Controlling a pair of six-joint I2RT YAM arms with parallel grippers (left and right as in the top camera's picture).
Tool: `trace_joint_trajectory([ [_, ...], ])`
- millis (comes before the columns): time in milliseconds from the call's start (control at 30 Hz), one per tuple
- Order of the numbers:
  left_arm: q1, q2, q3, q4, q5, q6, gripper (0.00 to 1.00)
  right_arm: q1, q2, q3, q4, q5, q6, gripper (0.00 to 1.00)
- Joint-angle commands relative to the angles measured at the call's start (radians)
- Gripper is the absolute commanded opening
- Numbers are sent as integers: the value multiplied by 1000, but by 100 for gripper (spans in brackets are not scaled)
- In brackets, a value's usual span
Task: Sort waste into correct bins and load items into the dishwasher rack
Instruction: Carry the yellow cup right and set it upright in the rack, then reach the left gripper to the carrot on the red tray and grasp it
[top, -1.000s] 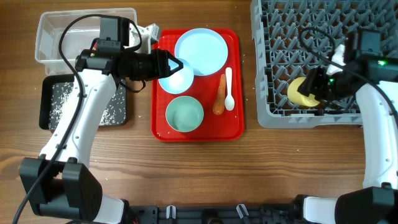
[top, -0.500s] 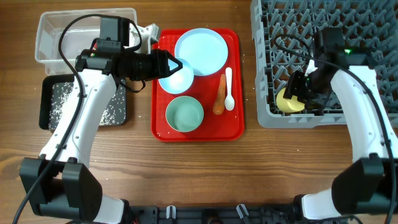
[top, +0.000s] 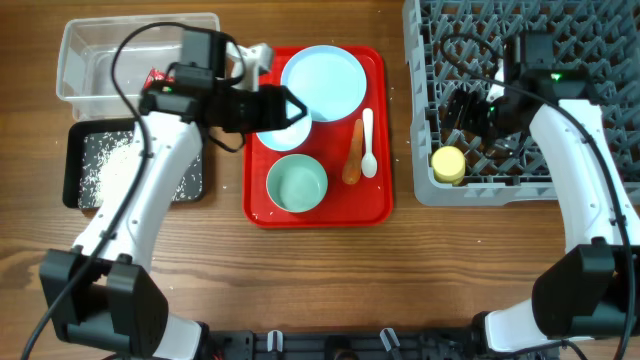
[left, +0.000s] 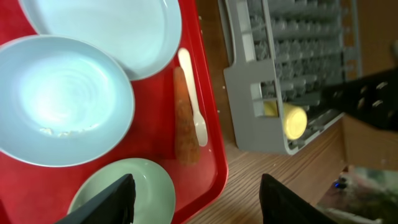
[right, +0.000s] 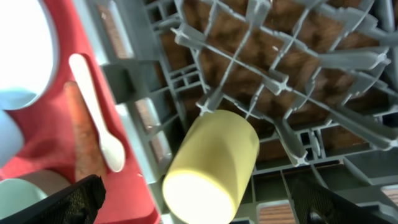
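Note:
My left gripper (top: 287, 105) is open and empty over the pale blue bowl (top: 283, 130) on the red tray; in the left wrist view its fingers (left: 199, 202) spread over the mint-green bowl (left: 127, 186). The pale blue plate (top: 323, 82), mint-green bowl (top: 297, 183), carrot piece (top: 353, 152) and white spoon (top: 368, 145) lie on the tray. The yellow cup (top: 449, 163) stands upside down in the rack's (top: 520, 190) front-left corner. My right gripper (top: 465, 112) is open just above it; in the right wrist view the cup (right: 211, 165) lies between the spread fingers (right: 202, 210).
The red tray (top: 375, 215) sits mid-table. The clear tub (top: 100, 40) at the back left holds the red wrapper (top: 155, 77). The black tray (top: 75, 160) in front of it holds white rice. The rack's upright pegs surround the right gripper.
My right gripper carried the yellow cup leftward across the rack and let it go; the cup now rests in the front-left corner. My left arm shifted slightly right.

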Motion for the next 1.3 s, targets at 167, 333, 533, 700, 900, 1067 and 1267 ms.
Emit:
trace_joint_trajectory([
  [167,-244,23,8,41,-389,10,82,5,-103,196,-45,-23,-35,100],
  [333,-354,95,8,112,-513,48,90,5,-185,201,-43,-24,-48,100],
  [533,-390,262,8,180,-532,77,89,5,-216,201,-78,-19,-57,100],
  [700,-390,344,8,192,-553,77,87,5,-216,201,-93,-20,-71,100],
  [900,-392,387,8,196,-557,86,86,5,-215,201,-99,-24,-76,100],
  [1067,-392,387,8,200,-558,88,84,5,-216,201,-115,-24,-76,100],
  [1267,-397,387,8,200,-562,97,81,5,-215,201,-126,-24,-79,100],
])
